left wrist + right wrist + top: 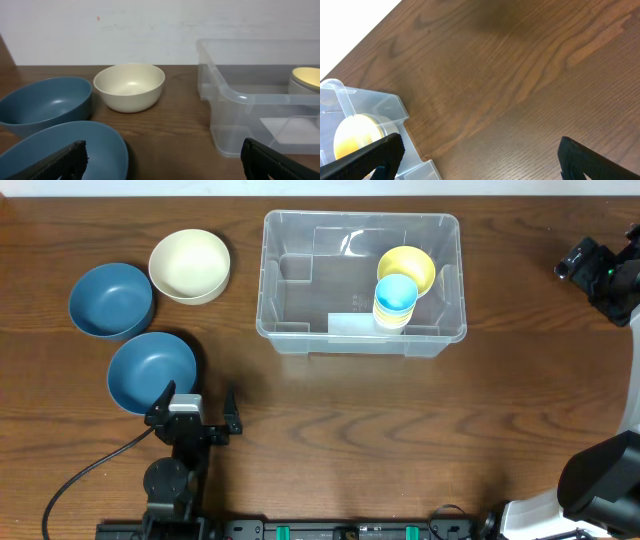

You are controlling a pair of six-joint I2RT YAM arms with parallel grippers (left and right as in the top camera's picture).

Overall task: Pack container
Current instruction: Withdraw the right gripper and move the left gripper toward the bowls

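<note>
Showing a wooden table (400, 440) from above, the overhead view has three loose bowls at the left. A far blue bowl (110, 300) sits at the far left. A cream bowl (190, 266) is just beside it, farther back. A near blue bowl (152, 370) lies closest to the robot.

Just right of that near bowl, the left pincer (195, 405) hovers well above the table with its jaws spread wide and nothing between them. Its own camera shows the near bowl's rim right at its left fingertip.

Right of centre stands the container (268, 290), a clear bin resting on the table toward the far side, its long axis running left to right. From the left pincer it lies ahead and to the right, near but apart. It already holds a small yellow bowl (410, 265) and a stack of cups (395, 300) topped in blue, both in its right end. Its left half is bare.

At the far right, the right pincer (480, 160) is also wide and empty, angled at bare table with the container's corner at its left.

The left arm looks nearer the loose bowls, so the next carry would likely run rightward into the bin's left half.
</note>
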